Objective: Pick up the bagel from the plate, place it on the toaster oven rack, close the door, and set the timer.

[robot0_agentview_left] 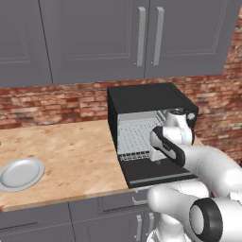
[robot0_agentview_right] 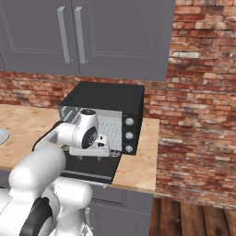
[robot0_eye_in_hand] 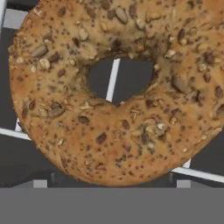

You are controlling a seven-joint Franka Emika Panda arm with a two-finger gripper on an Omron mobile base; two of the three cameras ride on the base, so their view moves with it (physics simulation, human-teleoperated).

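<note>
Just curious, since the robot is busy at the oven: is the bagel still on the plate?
No. The plate lies bare on the counter, and the bagel rests on the rack.

A red brick wall [robot0_agentview_left: 56,101] runs behind a light wooden table [robot0_agentview_left: 71,151]. Grey wall cupboards [robot0_agentview_left: 94,38] with long silver handles [robot0_agentview_left: 141,37] hang above it, and grey drawers and cupboard doors [robot0_agentview_left: 71,220] sit below. At the far right lies a wooden plank floor [robot0_agentview_right: 198,221].
</note>
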